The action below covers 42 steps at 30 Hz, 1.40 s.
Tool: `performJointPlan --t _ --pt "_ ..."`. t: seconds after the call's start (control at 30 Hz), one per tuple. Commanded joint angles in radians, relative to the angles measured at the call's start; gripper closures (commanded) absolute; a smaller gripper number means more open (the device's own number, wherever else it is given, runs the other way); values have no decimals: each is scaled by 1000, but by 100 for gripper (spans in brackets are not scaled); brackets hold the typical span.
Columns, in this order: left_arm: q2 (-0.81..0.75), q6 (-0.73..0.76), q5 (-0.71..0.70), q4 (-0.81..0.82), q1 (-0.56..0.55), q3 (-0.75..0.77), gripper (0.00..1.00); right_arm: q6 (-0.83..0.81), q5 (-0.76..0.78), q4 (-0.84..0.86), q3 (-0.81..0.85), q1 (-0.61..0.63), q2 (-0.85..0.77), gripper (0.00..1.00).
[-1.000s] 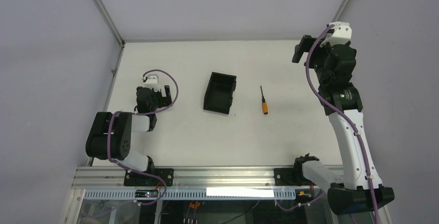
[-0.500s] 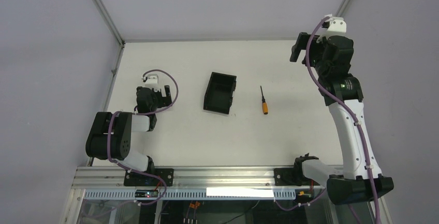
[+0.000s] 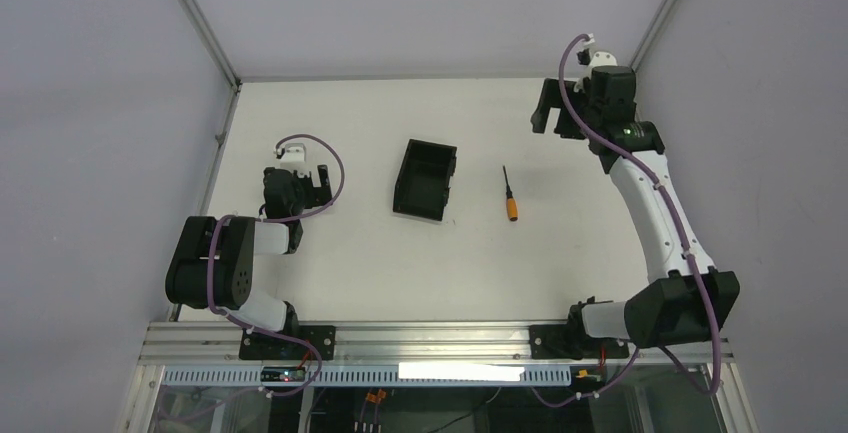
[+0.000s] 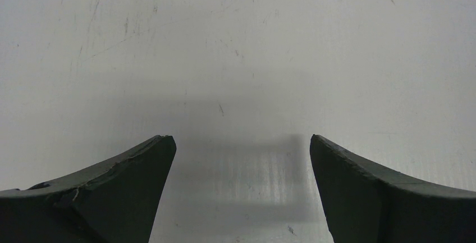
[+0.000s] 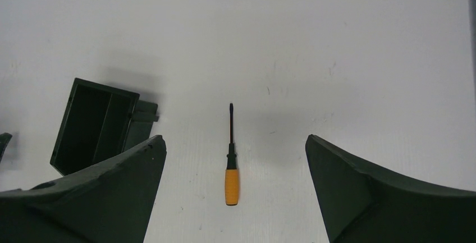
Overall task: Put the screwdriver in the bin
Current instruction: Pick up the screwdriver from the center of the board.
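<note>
The screwdriver point(image 3: 510, 196), orange handle and thin black shaft, lies on the white table right of the black bin point(image 3: 425, 180). In the right wrist view the screwdriver point(image 5: 231, 170) lies between my open fingers, far below them, with the bin point(image 5: 98, 124) at the left. My right gripper point(image 3: 555, 109) is open and empty, raised high over the table's far right, beyond the screwdriver. My left gripper point(image 3: 298, 175) is open and empty, low over the table at the left; its wrist view point(image 4: 241, 142) shows only bare table.
The white table point(image 3: 400, 253) is bounded by a metal frame, with grey walls on the left, right and far side. The left arm is folded near the left edge. An aluminium rail point(image 3: 420, 338) runs along the near edge.
My right arm has swung its wrist left and toward the far side, moving the open gripper closer over the screwdriver's side of the table. The left arm, screwdriver and bin have not moved.
</note>
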Motion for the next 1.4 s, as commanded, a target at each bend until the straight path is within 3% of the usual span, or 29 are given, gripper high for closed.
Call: performJointPlan --t 0.0,0.63,0.8,0.97,1.3,1.37 --pt "-24 -5 5 27 0 -2 1 28 -29 30 -66 23 36 1" --pt "-24 -5 5 27 1 -2 1 118 150 196 -329 175 342 1" --pt "-23 -5 5 27 1 -2 1 119 178 197 -338 203 375 9" --pt "-24 -5 5 27 0 -2 1 119 212 182 -338 226 402 27" --pt "-23 -5 4 27 1 -2 1 128 229 145 -330 245 397 89" --pt "-23 -5 5 27 1 -2 1 129 230 134 -326 245 383 97"
